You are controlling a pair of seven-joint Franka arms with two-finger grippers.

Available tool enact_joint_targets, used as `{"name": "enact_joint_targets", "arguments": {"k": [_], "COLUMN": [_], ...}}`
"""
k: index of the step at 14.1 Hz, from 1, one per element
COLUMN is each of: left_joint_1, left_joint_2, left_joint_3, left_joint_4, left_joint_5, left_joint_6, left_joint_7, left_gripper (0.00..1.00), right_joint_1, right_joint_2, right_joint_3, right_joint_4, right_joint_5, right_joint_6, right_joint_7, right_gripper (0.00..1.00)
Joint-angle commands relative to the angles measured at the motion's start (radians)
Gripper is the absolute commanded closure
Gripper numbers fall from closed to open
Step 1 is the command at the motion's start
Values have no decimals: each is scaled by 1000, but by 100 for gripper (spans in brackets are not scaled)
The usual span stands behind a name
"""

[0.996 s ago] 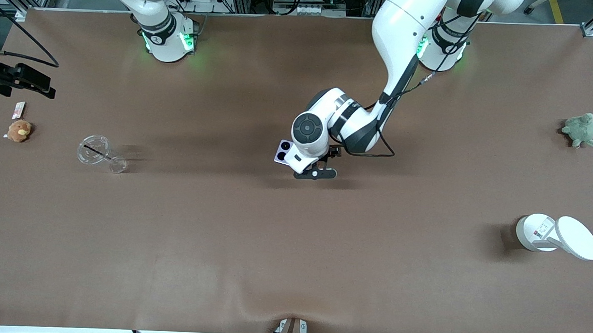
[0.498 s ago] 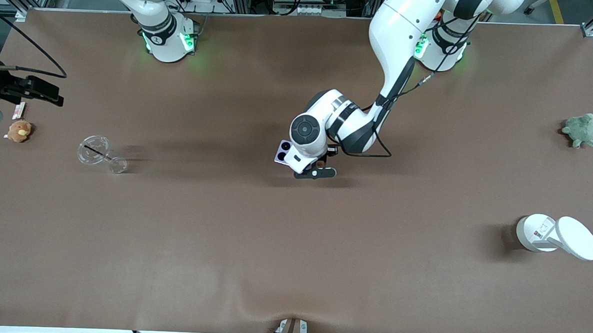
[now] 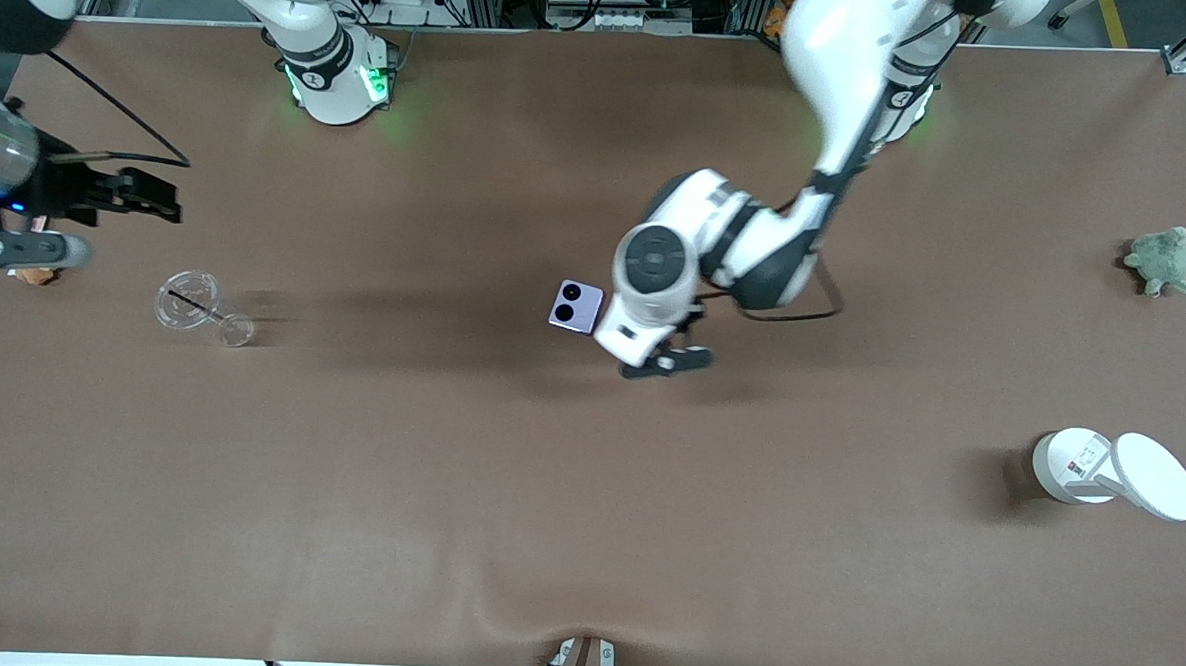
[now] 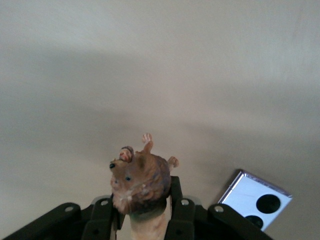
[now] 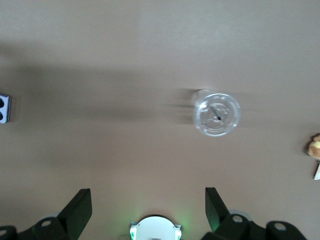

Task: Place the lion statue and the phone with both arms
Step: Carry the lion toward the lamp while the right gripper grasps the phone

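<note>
The lion statue point(image 4: 140, 180), a small orange-brown figurine, sticks up head first between the fingers of my left gripper point(image 4: 142, 210), which is shut on it. In the front view the left gripper point(image 3: 673, 345) hangs over the middle of the table, and its hand hides the statue. The phone point(image 3: 576, 306), pale lavender with two black lenses, lies flat on the table beside that hand, toward the right arm's end; it also shows in the left wrist view point(image 4: 255, 200). My right gripper point(image 5: 148, 210) is open and empty, high over the right arm's end of the table.
A clear plastic cup point(image 3: 199, 308) lies toward the right arm's end, with a brown plush toy point(image 5: 315, 147) beside it near the table's edge. A green plush turtle point(image 3: 1162, 260) and a white lidded container point(image 3: 1112, 471) sit at the left arm's end.
My left gripper shut on the lion statue, then rose and shifted toward the left arm's end, uncovering the phone. The right arm swung in over its end of the table.
</note>
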Motion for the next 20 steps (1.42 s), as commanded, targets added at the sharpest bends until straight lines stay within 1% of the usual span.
{"name": "enact_joint_targets", "arguments": {"k": [1,3,7,10,13,15,17,20], "left_joint_1": [123,200,344,448,565,631,660,699], "left_joint_2": [-94,-95,-95,-89,-77,-63,-40,-7], "left_joint_3": [-6,-6,-8,-8,-8,-8,-8,-8], "left_joint_4": [-8,11,12,9,0,0,0,-5], "left_joint_5": [4,12,107,112,119,122,167,234], "left_joint_6": [-47,-47,-47,-47,-67,-67,-67,-67], "left_joint_7": [7,20,107,234,432,541,604,685], "left_gripper": [100,100,100,100,100,100,100,100], "right_joint_1": [50,104,233,314,400,446,490,555], "right_joint_2": [53,89,176,233,291,313,342,421], "right_joint_3": [-4,-4,-4,-4,-4,-4,-4,-4], "right_joint_4": [10,8,5,-1,-14,-56,-108,-117], "right_joint_5": [47,79,87,132,132,132,132,132], "right_joint_6": [8,49,153,262,363,447,562,669], "right_joint_7": [52,157,400,510,621,669,711,774], "right_gripper": [0,0,0,0,0,0,0,0]}}
